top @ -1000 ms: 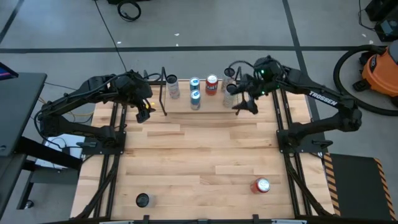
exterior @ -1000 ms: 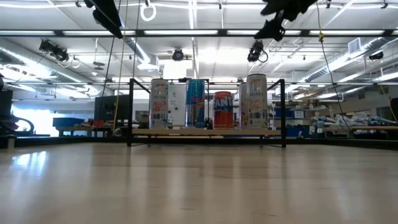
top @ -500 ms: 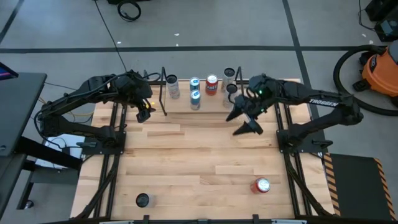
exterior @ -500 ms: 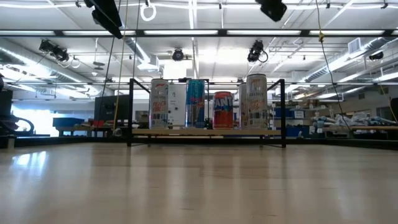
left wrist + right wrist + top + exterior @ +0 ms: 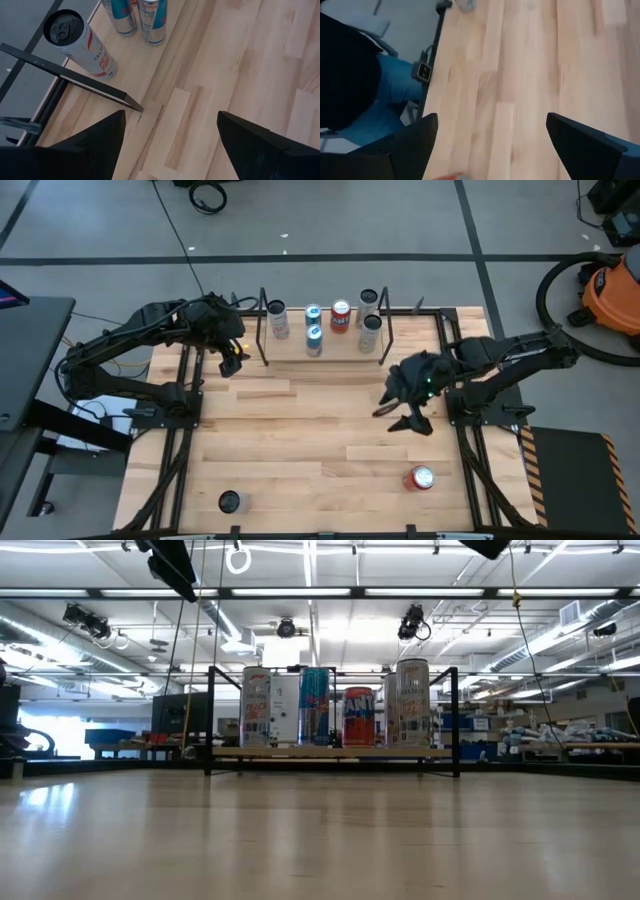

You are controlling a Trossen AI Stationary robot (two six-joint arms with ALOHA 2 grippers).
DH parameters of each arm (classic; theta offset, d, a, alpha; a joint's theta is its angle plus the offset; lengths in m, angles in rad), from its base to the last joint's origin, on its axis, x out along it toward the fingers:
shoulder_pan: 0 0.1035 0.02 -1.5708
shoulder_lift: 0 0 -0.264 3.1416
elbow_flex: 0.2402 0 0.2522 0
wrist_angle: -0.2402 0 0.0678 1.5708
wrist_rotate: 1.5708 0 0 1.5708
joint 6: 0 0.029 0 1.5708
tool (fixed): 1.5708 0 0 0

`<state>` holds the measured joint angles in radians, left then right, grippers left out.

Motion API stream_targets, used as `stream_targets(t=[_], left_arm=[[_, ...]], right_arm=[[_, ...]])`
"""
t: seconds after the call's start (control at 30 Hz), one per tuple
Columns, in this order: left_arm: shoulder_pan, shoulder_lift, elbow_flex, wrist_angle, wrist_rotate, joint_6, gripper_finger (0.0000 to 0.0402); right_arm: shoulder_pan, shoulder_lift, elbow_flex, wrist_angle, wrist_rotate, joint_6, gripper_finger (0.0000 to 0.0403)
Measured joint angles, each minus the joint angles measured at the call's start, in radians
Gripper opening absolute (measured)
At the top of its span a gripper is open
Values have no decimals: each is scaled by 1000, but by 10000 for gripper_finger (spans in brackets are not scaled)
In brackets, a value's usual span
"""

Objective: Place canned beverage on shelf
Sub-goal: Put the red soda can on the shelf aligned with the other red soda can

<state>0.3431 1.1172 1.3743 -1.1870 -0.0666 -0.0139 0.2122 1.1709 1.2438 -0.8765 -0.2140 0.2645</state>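
The shelf point(image 5: 325, 338) stands at the far edge of the wooden desk point(image 5: 310, 440), a light board between two thin black end frames, and six cans stand upright on it. In the high view they read from the left as a white can point(image 5: 277, 319), two blue cans point(image 5: 313, 327) one behind the other, a red can point(image 5: 341, 315), and two silver cans point(image 5: 370, 320) also one behind the other near the right end frame. The low view shows them in a row along the board: the white can point(image 5: 256, 706), a blue one point(image 5: 314, 706), the shorter red one point(image 5: 358, 716) and a tall silver one point(image 5: 412, 703). Two more cans wait on the desk near its front edge, well apart from the shelf: a red can upright toward the right and a dark can point(image 5: 229, 501) upright toward the left. The right tool point(image 5: 404, 418) hangs over the desk between the shelf and the red can on the desk, touching neither; its fingers point(image 5: 585, 142) stand wide apart with nothing between them and bare wood below. The left tool point(image 5: 230, 360) waits just beside the shelf's left end frame, its fingers point(image 5: 252, 145) also apart and empty, looking down on the white can point(image 5: 82, 42) and the blue cans point(image 5: 137, 14). In the right wrist view a person's blue trouser leg point(image 5: 390, 95) shows beyond the desk's edge.
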Motion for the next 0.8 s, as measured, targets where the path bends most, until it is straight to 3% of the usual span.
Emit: stream_targets(t=[0.33, 0.53, 0.8], left_arm=[[0, 0, 0, 0, 0, 0, 316], [0, 0, 0, 0, 0, -1, 316], [0, 1, 0, 1, 0, -4, 316]], right_arm=[[163, 84, 0, 8, 1, 305, 382], [279, 160, 0, 7, 0, 363, 382], [460, 185, 0, -54, 211, 475, 381]])
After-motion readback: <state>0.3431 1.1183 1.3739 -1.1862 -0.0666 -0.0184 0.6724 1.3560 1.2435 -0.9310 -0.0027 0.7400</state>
